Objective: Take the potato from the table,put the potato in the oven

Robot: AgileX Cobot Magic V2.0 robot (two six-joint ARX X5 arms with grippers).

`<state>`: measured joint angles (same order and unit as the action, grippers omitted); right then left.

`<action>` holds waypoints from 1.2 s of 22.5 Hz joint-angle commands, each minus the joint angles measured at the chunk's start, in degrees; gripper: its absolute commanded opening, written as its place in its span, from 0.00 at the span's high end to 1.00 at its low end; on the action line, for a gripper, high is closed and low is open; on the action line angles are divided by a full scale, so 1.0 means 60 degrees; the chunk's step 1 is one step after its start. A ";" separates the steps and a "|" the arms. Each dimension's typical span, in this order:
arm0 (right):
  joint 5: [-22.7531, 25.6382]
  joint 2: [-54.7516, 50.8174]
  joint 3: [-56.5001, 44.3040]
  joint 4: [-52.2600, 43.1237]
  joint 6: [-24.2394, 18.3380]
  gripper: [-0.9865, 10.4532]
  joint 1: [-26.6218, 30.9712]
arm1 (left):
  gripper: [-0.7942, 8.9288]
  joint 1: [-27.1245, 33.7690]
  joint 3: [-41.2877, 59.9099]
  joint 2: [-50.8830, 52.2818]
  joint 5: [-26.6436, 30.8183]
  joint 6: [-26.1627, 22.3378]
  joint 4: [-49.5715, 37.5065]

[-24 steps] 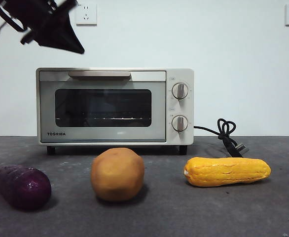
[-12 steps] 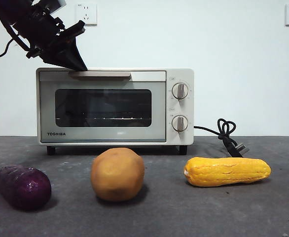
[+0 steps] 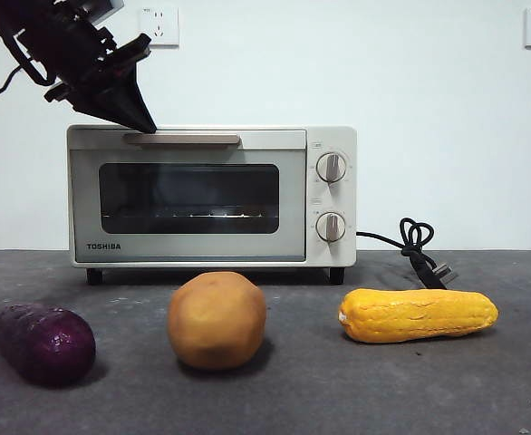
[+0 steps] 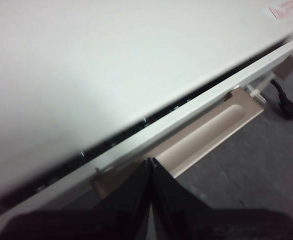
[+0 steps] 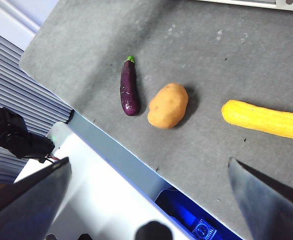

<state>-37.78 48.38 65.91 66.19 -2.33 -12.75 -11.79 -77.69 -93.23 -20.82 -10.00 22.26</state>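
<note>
**Left claw at the oven handle**

Your left claw, clenched, slants down onto the oven handle's left end. Your right claw hangs released, high above. The potato sits on the bench, before the oven.

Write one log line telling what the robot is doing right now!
left tool: shut, at oven handle, door cracked open | right tool: open, waiting above table | potato: untouched on table
</note>
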 commanded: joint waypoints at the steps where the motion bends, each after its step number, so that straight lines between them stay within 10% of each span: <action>1: -0.0029 0.0000 0.0025 -0.0025 0.0047 0.31 -0.0022 | 0.93 -0.0135 0.0244 -0.0277 -0.0251 -0.0127 0.1031; 27: 0.0113 0.0433 0.0025 -0.0237 0.0062 0.31 -0.0025 | 0.93 -0.1137 0.0244 0.0874 -0.0761 -0.0131 0.4499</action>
<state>-37.32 50.63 65.93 64.95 -2.33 -12.80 -18.65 -76.44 -89.23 -25.39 -10.09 49.45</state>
